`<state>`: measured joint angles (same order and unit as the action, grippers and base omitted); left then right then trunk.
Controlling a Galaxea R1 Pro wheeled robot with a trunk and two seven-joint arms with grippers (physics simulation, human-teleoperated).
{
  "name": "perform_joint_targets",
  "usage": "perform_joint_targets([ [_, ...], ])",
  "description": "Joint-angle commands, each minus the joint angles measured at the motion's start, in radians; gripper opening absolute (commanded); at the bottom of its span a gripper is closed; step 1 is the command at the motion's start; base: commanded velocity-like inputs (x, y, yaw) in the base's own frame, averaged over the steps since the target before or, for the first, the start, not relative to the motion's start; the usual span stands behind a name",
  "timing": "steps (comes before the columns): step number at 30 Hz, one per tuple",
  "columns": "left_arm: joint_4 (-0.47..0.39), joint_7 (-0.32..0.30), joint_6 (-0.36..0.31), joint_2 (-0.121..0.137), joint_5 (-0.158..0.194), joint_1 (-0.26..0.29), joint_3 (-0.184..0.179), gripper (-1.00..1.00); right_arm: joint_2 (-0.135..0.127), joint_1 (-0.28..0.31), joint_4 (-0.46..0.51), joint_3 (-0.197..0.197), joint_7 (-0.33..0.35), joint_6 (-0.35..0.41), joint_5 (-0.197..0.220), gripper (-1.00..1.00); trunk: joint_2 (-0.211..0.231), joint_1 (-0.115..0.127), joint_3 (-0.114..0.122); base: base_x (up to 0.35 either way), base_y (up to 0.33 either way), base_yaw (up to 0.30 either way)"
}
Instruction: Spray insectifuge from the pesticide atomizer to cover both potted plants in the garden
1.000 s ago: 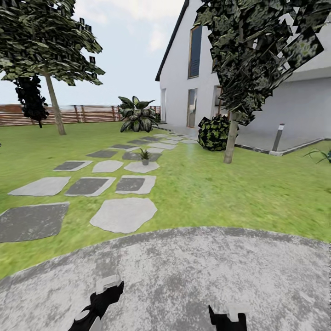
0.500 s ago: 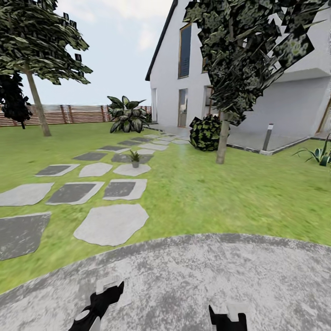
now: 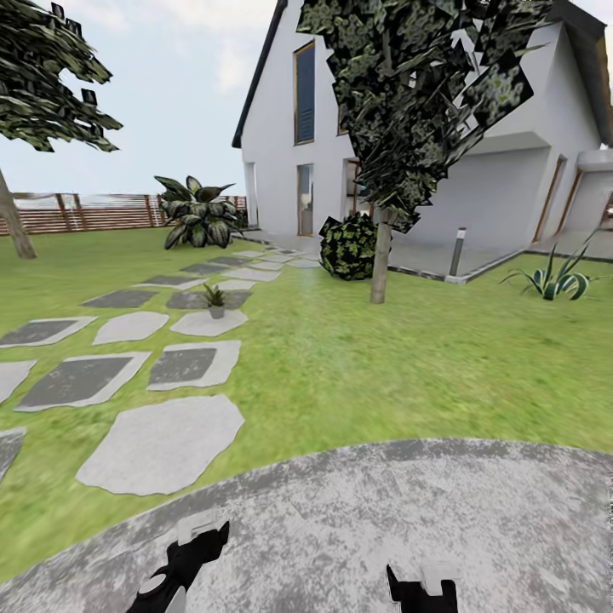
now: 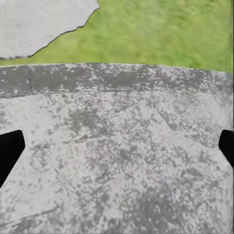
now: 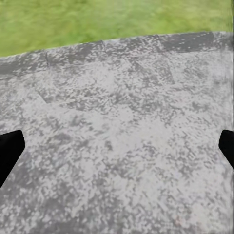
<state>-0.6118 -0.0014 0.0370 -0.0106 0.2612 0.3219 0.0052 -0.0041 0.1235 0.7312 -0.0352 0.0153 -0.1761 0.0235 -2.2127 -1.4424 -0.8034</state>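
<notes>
The garden [image 3: 400,358] spreads wide, its grey round paving [image 3: 383,528] underfoot, and one small potted plant [image 3: 214,300] stands upright on a stepping stone [image 3: 209,323] at about eleven o'clock. No atomizer is in sight here, so its long axis can't be told; judged a light, stiff, slippery bottle, best gripped mid-body. The left gripper [image 4: 117,151] and right gripper [image 5: 117,151] hang with jaws wide, holding nothing

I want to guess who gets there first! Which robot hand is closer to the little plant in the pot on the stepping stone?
Left. The left gripper sits almost straight below the potted plant; the right gripper is further to the side.
</notes>
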Motion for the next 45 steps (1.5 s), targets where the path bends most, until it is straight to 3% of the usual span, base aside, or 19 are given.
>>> perform_joint_targets([
  [1,0.000,0.000,0.003,0.000,0.007,0.000,0.001,1.00,0.000,0.001,-0.001,-0.002,0.002,-0.003,0.003,1.00,0.000,0.000,-0.001,0.331,0.000,-0.271],
  [45,0.001,0.000,0.002,0.000,0.007,0.000,0.001,1.00,-0.001,0.001,-0.001,-0.002,0.003,-0.003,0.003,1.00,0.000,0.000,-0.001,0.306,0.000,-0.272],
])
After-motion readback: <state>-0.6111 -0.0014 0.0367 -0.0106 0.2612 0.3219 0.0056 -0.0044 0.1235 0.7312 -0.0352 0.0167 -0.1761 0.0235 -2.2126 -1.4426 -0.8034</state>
